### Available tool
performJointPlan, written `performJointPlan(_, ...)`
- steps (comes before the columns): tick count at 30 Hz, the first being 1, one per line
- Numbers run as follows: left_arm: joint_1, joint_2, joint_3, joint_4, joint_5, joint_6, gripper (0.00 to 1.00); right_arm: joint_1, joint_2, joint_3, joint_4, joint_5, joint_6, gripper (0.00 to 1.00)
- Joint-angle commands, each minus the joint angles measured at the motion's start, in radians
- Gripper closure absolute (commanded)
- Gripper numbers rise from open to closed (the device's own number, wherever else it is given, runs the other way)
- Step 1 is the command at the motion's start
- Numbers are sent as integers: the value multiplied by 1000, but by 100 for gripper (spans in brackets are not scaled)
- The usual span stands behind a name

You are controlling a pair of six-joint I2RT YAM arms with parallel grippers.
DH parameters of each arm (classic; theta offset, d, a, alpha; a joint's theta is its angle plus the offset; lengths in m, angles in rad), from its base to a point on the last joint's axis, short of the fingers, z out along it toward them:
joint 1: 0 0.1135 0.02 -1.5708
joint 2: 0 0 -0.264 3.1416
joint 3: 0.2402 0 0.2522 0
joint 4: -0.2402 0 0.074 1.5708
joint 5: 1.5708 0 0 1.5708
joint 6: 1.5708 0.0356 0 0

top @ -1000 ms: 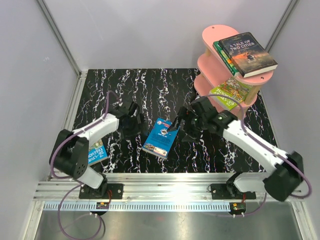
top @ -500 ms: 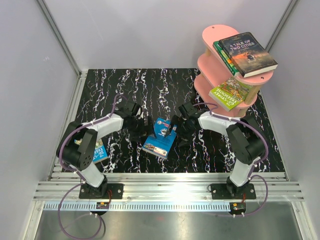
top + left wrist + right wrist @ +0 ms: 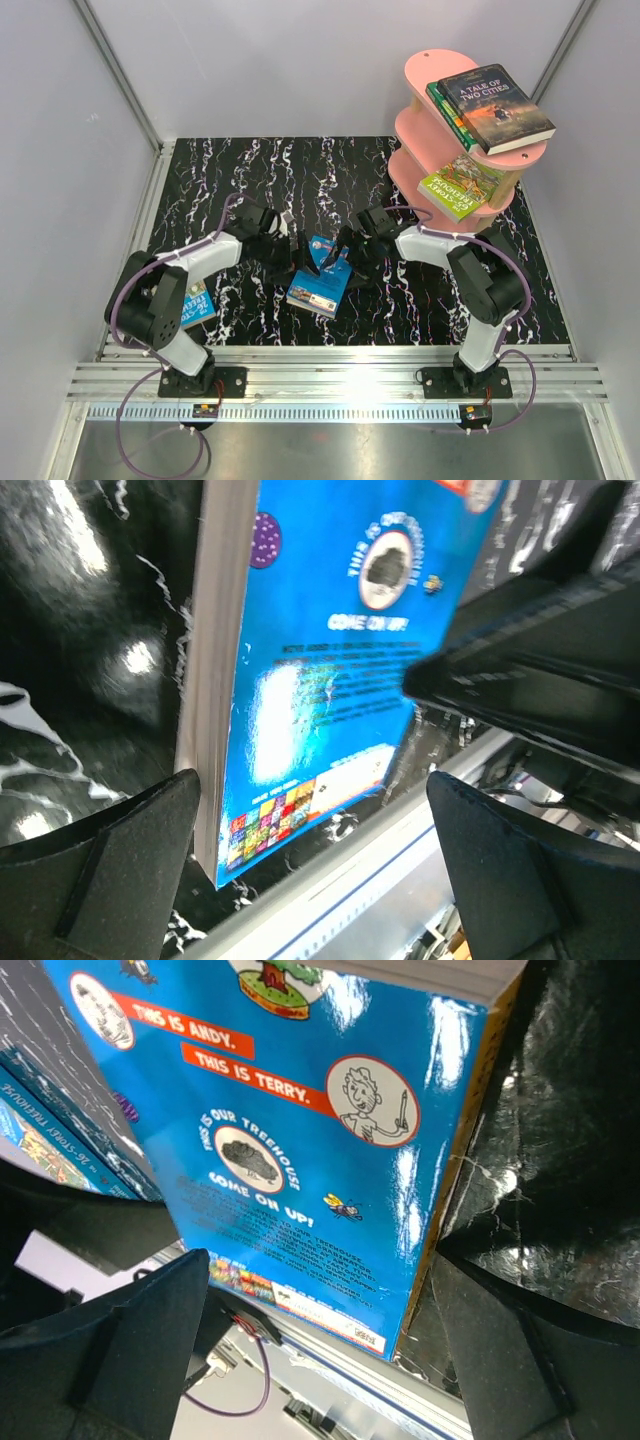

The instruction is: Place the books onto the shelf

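Observation:
A bright blue Treehouse book (image 3: 319, 281) lies on the black marbled mat mid-table. My left gripper (image 3: 292, 250) stands open at its left side and my right gripper (image 3: 343, 256) stands open at its right side. In the left wrist view the book (image 3: 310, 670) fills the space between the wide-apart fingers (image 3: 100, 865). The right wrist view shows its back cover (image 3: 300, 1130) between spread fingers (image 3: 530, 1345). The pink shelf (image 3: 425, 75) at the back right carries "A Tale of Two Cities" (image 3: 495, 108) on top and a green-yellow book (image 3: 460, 186) on the middle tier.
Another blue book (image 3: 196, 303) lies beside the left arm's base, partly hidden by the arm. A green-spined book (image 3: 443, 107) lies under the grey one on the shelf top. White walls enclose the mat; a metal rail (image 3: 340, 380) runs along the near edge.
Both arms have closed in on the blue book's two sides, the left moving right and the right moving left. Both grippers have stayed open.

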Motion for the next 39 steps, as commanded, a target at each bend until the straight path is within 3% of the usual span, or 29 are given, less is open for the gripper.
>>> performJointPlan(1, -2, -72, 85, -27, 45, -34, 1, 3, 34, -53, 40, 53, -5, 0)
performJointPlan(10, -7, -72, 139, -37, 70, -74, 2, 1, 16, -80, 59, 47, -6, 0)
performJointPlan(21, -33, -29, -62, 104, 82, -100, 6, -3, -7, -127, 114, 16, 26, 0)
performJointPlan(28, -47, -9, -90, 172, 74, -121, 17, -5, -18, -164, 134, 1, 40, 0)
performJointPlan(32, -53, 5, -111, 242, 79, -176, 31, -5, -26, -184, 166, -14, 56, 0)
performJointPlan(39, -62, -14, -104, 356, 80, -258, 39, -3, -60, -234, 213, -31, 90, 0)
